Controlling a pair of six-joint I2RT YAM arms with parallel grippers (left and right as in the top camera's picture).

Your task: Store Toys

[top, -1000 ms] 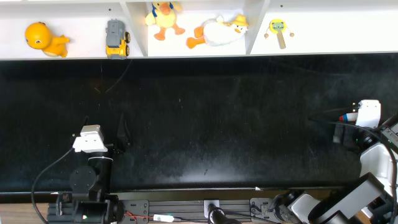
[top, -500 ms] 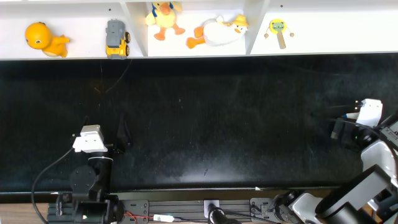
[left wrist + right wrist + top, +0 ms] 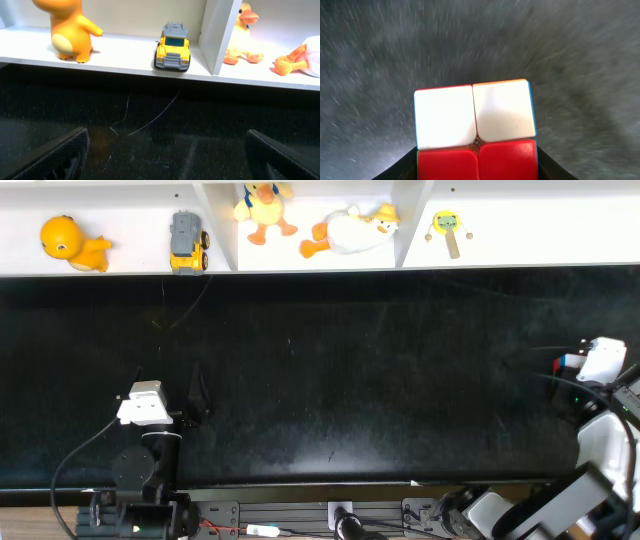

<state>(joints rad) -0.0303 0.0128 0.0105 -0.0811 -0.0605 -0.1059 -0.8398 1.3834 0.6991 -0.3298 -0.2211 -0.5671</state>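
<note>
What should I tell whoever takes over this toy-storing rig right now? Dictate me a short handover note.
Left gripper: jaws open, empty, over the black table, facing the shelf.
Right gripper: jaws shut on the puzzle cube, near the table's right edge.
Done: orange toy and yellow truck in the left compartment; sitting plush duck and lying white plush duck in the middle one; small handled toy in the right one.
Left: shelve the cube.
</note>
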